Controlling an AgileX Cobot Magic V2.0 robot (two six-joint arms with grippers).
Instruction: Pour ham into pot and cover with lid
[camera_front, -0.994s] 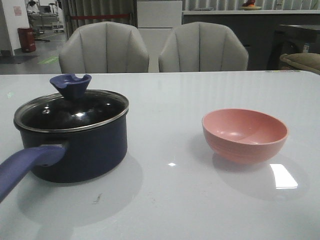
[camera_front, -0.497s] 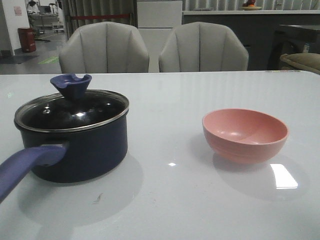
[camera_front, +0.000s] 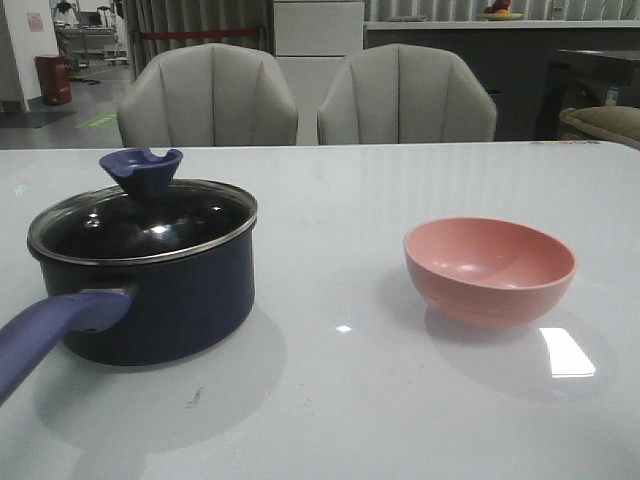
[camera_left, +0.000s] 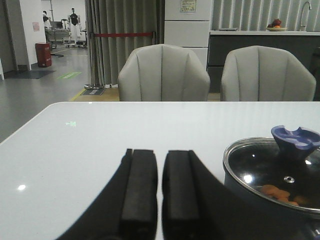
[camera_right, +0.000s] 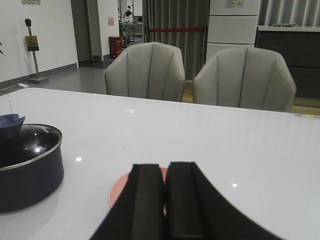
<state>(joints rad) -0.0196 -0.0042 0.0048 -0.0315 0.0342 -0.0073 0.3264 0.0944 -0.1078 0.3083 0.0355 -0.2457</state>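
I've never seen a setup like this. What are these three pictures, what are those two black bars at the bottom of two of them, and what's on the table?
These come from a robot with two arms. One picture looks forward over the white table; the other two come from cameras on each wrist. The black bars are gripper fingers: the left gripper and right gripper, both closed with nothing between them.

On the table stands a dark pot with a long purple handle, covered by a glass lid with a blue knob. Through the glass, the left wrist view shows orange ham pieces inside. To the right sits a pink bowl, which looks empty. Two grey chairs stand behind the table.
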